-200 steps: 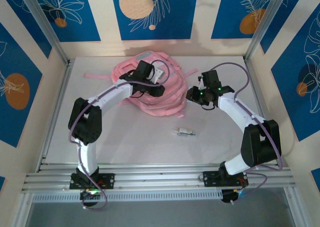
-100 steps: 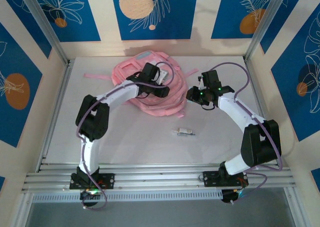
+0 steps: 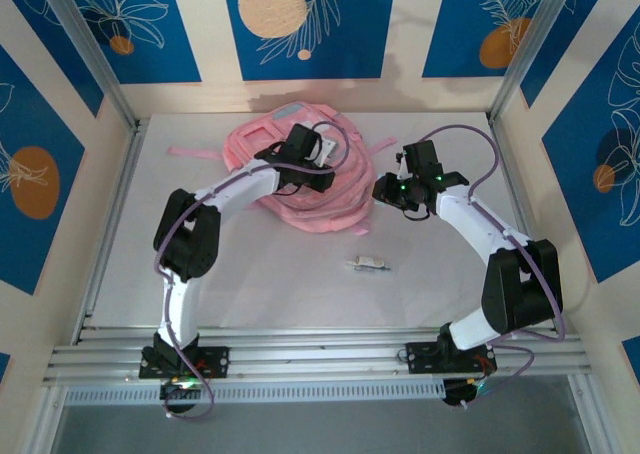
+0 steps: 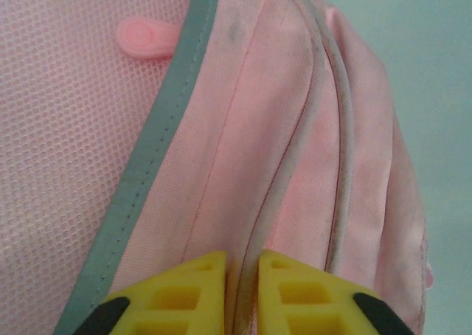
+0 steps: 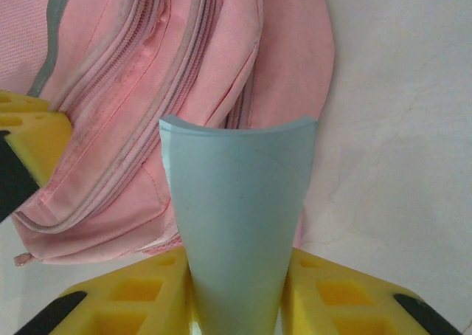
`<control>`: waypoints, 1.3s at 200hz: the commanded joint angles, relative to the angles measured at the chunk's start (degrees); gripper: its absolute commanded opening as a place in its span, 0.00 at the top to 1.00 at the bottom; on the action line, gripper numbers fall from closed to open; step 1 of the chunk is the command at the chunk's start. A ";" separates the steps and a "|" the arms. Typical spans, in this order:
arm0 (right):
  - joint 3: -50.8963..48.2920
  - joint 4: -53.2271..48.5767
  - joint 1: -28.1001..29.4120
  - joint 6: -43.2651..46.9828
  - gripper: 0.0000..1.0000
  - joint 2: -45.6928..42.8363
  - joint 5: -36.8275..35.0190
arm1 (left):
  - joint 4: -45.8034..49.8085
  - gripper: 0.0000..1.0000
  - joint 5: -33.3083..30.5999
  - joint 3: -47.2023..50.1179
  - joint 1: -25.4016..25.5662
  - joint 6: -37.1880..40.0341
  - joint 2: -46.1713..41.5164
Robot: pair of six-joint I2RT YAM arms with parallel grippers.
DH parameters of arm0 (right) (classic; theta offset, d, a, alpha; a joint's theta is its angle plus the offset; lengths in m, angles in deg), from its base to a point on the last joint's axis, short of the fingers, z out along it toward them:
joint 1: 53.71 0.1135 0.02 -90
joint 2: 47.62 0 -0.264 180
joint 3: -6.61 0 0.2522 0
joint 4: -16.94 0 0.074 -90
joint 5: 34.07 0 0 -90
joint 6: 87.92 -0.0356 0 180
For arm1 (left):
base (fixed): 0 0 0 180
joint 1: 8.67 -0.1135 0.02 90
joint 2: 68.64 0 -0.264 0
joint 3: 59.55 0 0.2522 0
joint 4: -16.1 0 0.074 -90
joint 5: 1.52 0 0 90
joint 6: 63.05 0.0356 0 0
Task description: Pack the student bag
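left pincer: I see it clenched on a raised seam of the student bag, yellow pads almost touching | right pincer: grasping a bent pale blue sheet, just right of the bag | bag: lying at the far middle of the table, between both arms

A large, soft pink fabric student bag lies flat on the white table, toward the far side and near the middle. It is slumped and rumpled, with a pale patch at its far end and a thin pink strap trailing off to the left. Close up, it shows a pink mesh panel edged in grey-green binding, a round pink pull tab, and rows of zipper seams along one edge.
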 commanded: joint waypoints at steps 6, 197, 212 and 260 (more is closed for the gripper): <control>-0.78 -0.66 -0.34 1.22 0.68 -1.53 -0.43 | 0.87 1.00 -0.15 -1.48 -1.03 -0.05 0.52; 3.82 -0.80 2.44 -0.15 0.68 -0.15 1.50 | -5.22 1.00 10.15 3.51 -9.52 -12.99 -10.37; 5.99 -0.16 3.83 -1.24 0.68 1.57 2.26 | -5.63 1.00 10.03 3.18 -10.29 -13.45 -11.62; 15.89 0.91 8.81 -5.36 0.67 11.37 1.99 | -5.85 1.00 13.16 0.47 -10.40 -15.80 -10.42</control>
